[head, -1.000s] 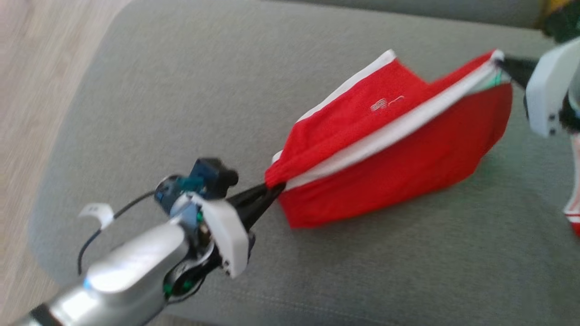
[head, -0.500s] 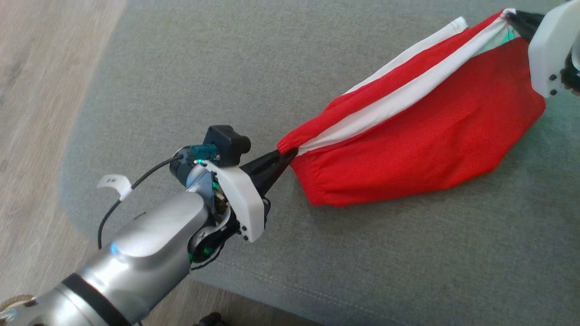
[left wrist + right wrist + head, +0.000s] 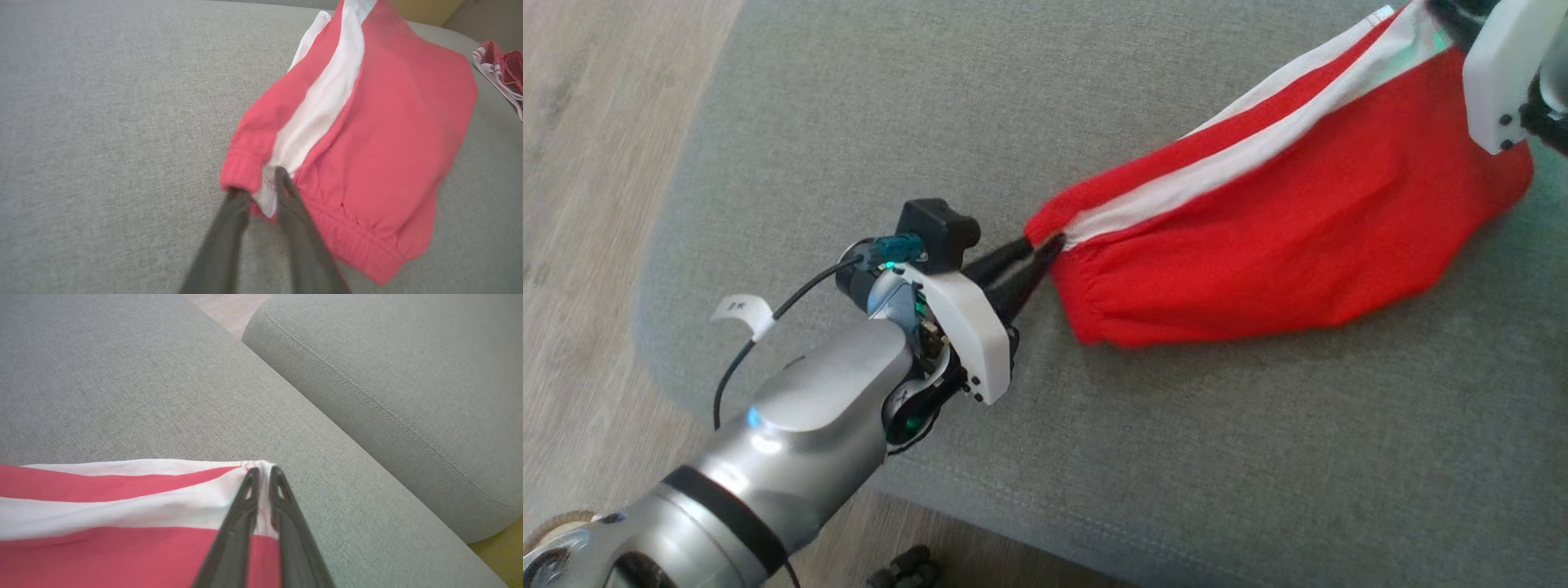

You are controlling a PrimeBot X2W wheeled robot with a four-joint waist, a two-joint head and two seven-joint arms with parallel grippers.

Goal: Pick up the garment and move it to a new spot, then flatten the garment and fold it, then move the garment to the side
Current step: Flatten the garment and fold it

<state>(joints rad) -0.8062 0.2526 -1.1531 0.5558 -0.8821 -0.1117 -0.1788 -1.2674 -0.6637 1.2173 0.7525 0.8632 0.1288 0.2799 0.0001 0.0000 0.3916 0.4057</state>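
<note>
A red jersey garment with white stripe is stretched over a grey woven sofa cushion, long axis slanting lower left to upper right. Its elasticated end is pinched by the left gripper, its white corner by the right gripper.

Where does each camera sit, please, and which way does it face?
Head view: on the head, looking down at the red cloth garment with a white stripe on the grey fabric cushion; left gripper and right gripper show.
Left wrist view: on that wrist, facing along its fingers at the garment's hem.
Right wrist view: on that wrist, facing along its fingers at the striped corner.
All three share garment and cushion.
</note>
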